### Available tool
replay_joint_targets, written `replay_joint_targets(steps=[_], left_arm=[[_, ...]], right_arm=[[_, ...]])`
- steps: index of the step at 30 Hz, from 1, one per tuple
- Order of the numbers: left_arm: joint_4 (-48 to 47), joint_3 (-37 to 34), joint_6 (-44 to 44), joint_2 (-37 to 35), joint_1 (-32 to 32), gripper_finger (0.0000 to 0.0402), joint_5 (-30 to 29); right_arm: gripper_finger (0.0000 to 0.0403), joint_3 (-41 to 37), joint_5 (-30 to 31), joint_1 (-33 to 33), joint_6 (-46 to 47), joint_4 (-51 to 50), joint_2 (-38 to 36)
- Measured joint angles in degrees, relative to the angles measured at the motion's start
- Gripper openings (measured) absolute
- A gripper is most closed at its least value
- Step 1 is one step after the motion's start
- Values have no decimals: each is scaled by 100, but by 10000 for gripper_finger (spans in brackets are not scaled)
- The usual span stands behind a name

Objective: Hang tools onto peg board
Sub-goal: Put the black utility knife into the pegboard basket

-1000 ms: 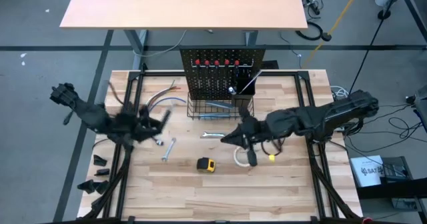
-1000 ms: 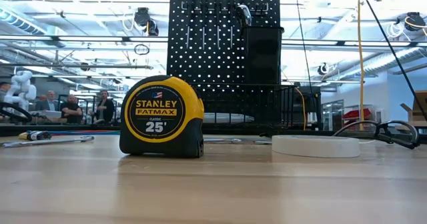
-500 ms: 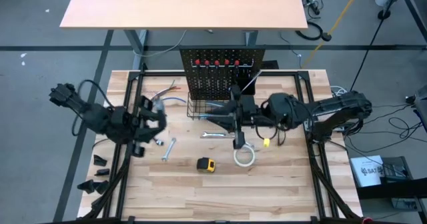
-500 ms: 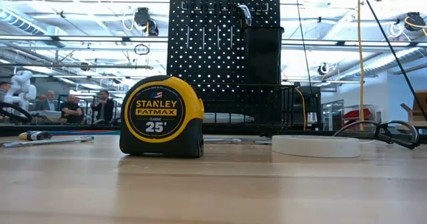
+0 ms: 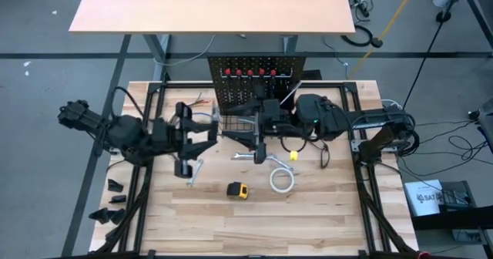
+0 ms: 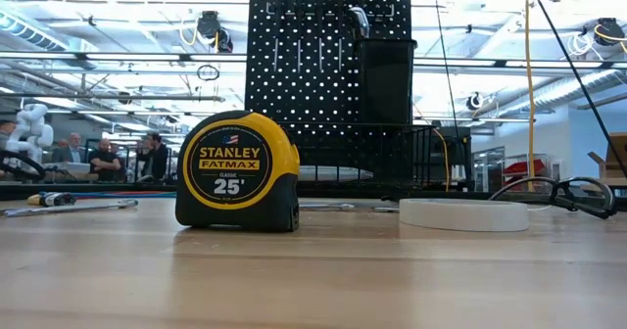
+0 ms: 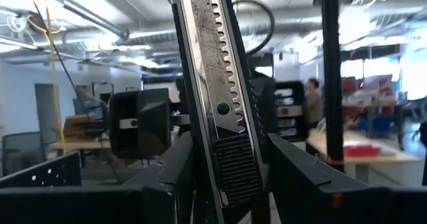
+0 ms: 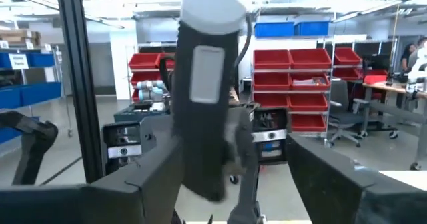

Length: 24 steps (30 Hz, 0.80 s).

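My left gripper (image 5: 212,133) is shut on a grey utility knife (image 7: 212,84) and holds it in the air in front of the peg board (image 5: 258,78) and its wire basket (image 5: 248,125). Facing it from the right, my right gripper (image 5: 233,136) is open. In the right wrist view the knife shows as a blurred dark bar with a pale top (image 8: 207,104), standing between the right gripper's (image 8: 233,184) spread fingers. Whether they touch it, I cannot tell. Red-handled screwdrivers (image 5: 250,72) hang on the board. My left gripper (image 7: 227,187) pinches the knife's lower part, by the ribbed slider (image 7: 233,167), between its two fingers. The fingers come roughly level from the table's left and lie across the knife. The knife stands nearly upright, lifted clear, with its long toothed track (image 7: 203,44) rising above the fingers.
On the table lie a yellow-black tape measure (image 5: 237,189), a white tape roll (image 5: 281,180) and three silver wrenches (image 5: 194,172) (image 5: 246,156). The rig's black posts (image 8: 73,84) stand around the table. People stand in the room beyond the table (image 6: 108,158).
My left gripper has risen and gone toward the table's right with the knife, rolling as it went. My right gripper has lifted from beside the tape roll, gone toward the far left to meet it in front of the basket, and opened.
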Motion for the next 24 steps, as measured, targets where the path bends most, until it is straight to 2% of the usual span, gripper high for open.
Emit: replay_joint_targets(steps=[6,18,24], left_arm=[[-336,224,-42,65,264,145,264],[-361,224,-496,253,782,145,975],[-374,224,-496,253,909,145,1113]], right_arm=[[258,192,-399,-10,85,15,42],[256,188,-489,-62,-47,172,92],[218,187,-479,-58,-254,270,90]])
